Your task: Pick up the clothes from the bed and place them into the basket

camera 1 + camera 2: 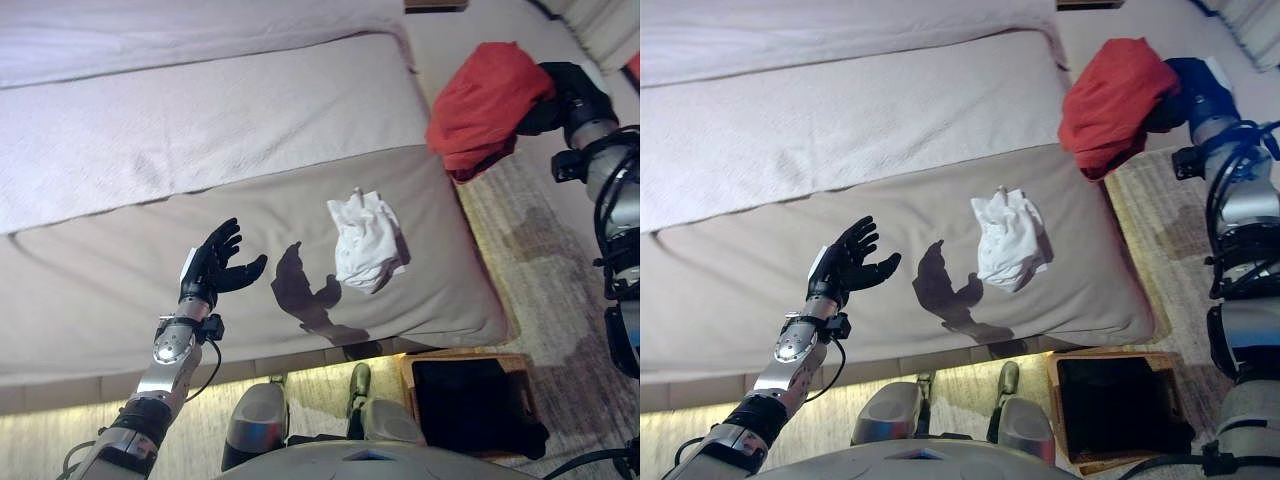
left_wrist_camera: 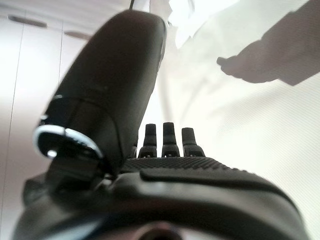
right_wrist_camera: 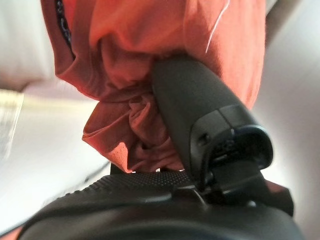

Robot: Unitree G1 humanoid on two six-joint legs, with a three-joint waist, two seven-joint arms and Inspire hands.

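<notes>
My right hand is shut on a red garment and holds it up in the air past the bed's right edge; the right wrist view shows the thumb pressed into the bunched red cloth. A crumpled white garment lies on the grey-brown blanket near the bed's foot. My left hand is open and empty, raised above the blanket to the left of the white garment. A basket with a wooden rim and a dark inside stands on the floor by the bed's right foot corner.
The bed has a white cover further up. Carpet runs along the bed's right side, between the bed and my right arm.
</notes>
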